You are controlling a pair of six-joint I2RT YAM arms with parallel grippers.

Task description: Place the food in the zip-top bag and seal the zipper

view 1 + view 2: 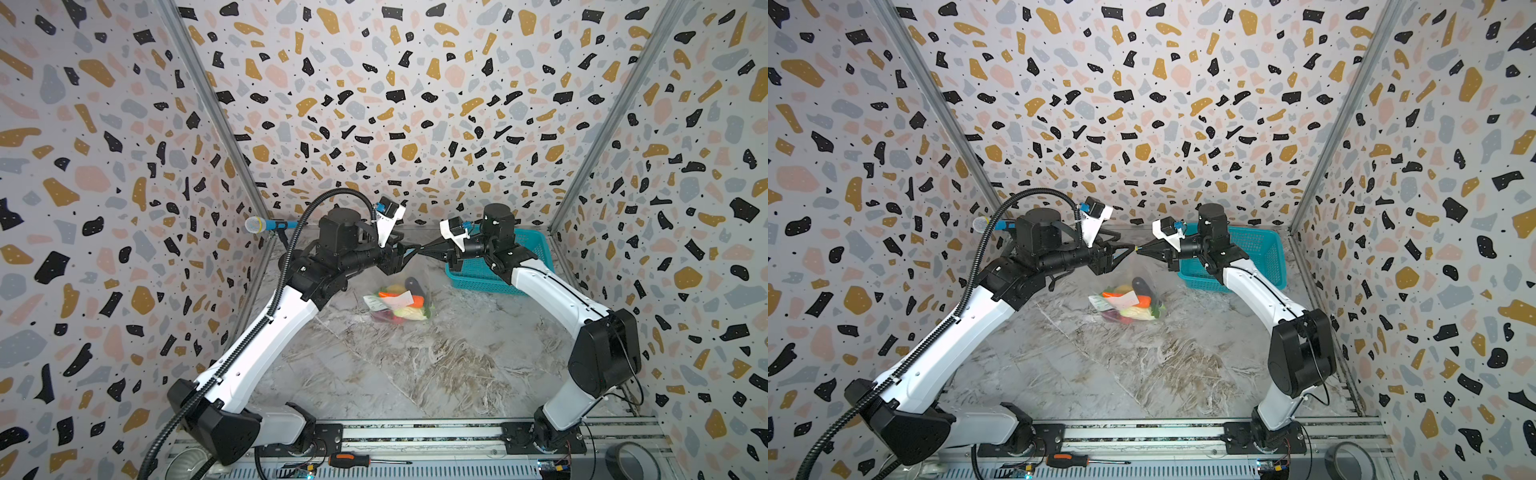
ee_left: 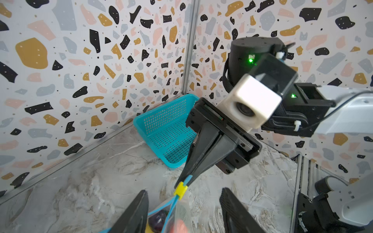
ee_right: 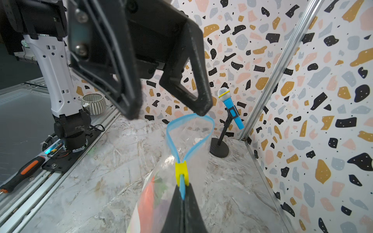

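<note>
The food (image 1: 405, 306) is already inside the zip-top bag (image 3: 189, 139), which hangs down from the right end effector (image 3: 182, 201). That one is pressed together on the end of the zipper (image 3: 170, 129), with the yellow slider (image 3: 182, 171) just in front of its tips. The left end effector (image 3: 168, 111) is spread at the far end of the mouth and holds nothing. So I judge the filling done, but the zipper gapes as a loop between the two end effectors and the sealing is left.
</note>
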